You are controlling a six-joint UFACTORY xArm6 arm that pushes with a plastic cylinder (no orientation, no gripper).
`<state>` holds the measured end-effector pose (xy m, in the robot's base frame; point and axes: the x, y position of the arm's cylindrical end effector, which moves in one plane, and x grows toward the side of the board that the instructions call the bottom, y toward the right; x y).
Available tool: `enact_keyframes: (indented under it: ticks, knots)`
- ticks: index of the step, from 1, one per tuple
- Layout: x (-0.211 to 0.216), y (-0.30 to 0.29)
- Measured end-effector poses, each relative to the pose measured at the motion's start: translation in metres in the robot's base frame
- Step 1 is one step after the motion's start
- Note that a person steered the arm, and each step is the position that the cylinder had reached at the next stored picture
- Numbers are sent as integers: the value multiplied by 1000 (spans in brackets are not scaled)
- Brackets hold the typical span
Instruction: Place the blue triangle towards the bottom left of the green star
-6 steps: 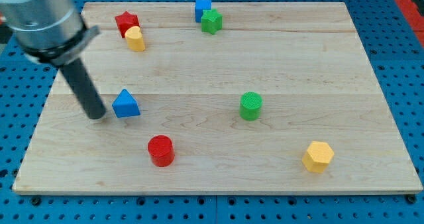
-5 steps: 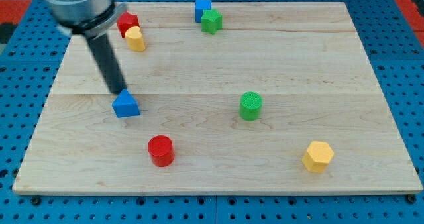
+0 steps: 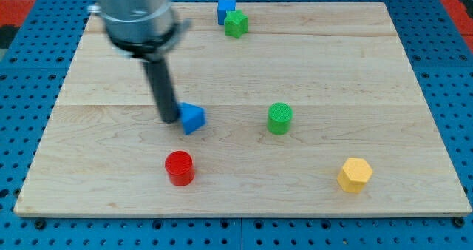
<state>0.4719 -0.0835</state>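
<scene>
The blue triangle (image 3: 192,118) lies near the middle of the wooden board, left of the green cylinder. My tip (image 3: 169,119) is right at its left side, touching it or nearly so. The green star (image 3: 236,24) sits near the view's top, touching a blue cube (image 3: 226,8) at its upper left. The triangle is well below the star and to its left.
A green cylinder (image 3: 279,118) stands right of the triangle. A red cylinder (image 3: 179,168) is below it. A yellow hexagon (image 3: 355,174) is at the lower right. The arm hides the board's (image 3: 369,72) upper left, where a red star and a yellow block stood.
My tip went from the triangle's left to above it, then back to its left, pushing it right. The triangle has moved toward the green cylinder and turned.
</scene>
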Motion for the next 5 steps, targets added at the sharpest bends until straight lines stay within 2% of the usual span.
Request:
enact_keyframes:
  ticks: [1,2,3,4,5]
  knots:
    - [36,9]
    - [29,61]
    - [-10,-11]
    - [-27,-49]
    - [-66,-10]
